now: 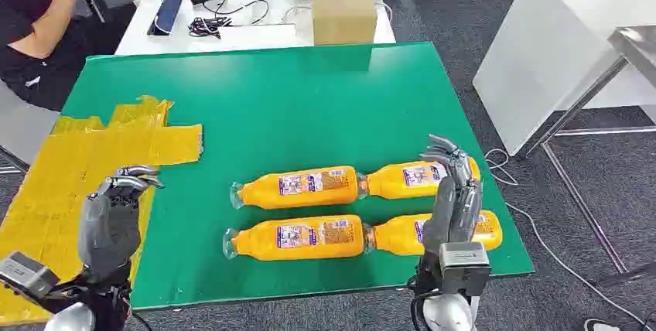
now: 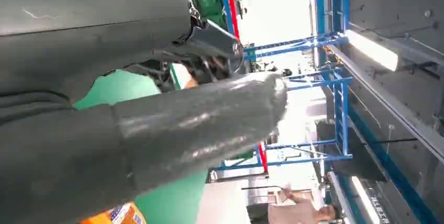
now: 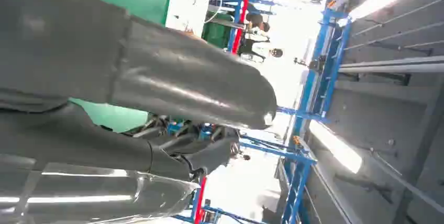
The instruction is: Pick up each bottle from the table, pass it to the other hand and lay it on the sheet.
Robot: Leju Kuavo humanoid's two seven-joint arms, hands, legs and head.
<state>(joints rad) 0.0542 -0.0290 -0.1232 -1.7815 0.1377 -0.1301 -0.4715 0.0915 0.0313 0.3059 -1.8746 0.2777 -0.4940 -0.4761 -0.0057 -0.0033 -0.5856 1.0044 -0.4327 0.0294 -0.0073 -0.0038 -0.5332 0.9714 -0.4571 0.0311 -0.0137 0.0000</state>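
Right now four orange bottles lie on their sides on the green bench (image 1: 309, 99), in the lower middle and lower right of the head view, arranged two by two. The upper left bottle (image 1: 298, 186) and the upper right bottle (image 1: 414, 178) meet end to end, and just below them the lower left bottle (image 1: 298, 239) and the lower right bottle (image 1: 433, 233) do the same. All four carry printed labels, and none is lifted.

The right hand (image 1: 452, 192) stands upright at the lower right of the frame, in front of the right-hand pair of bottles and partly covering them. Its fingers (image 1: 445, 149) are curled forward at the tips and spread apart, and they hold nothing; whether the palm touches a bottle I cannot tell. The left hand (image 1: 114, 215) is raised at the lower left, fingers bent over at the top and loosely apart, also with nothing in it. It hangs over the edge of the yellow sheet (image 1: 77, 168), which covers the left side of the bench and looks wrinkled and taped down.

Beyond the green bench, at the top of the frame, a white table (image 1: 263, 33) carries a cardboard box (image 1: 343, 10), a tablet (image 1: 166, 12) and some cables (image 1: 213, 23). A person in dark clothes (image 1: 35, 29) sits at the upper left.
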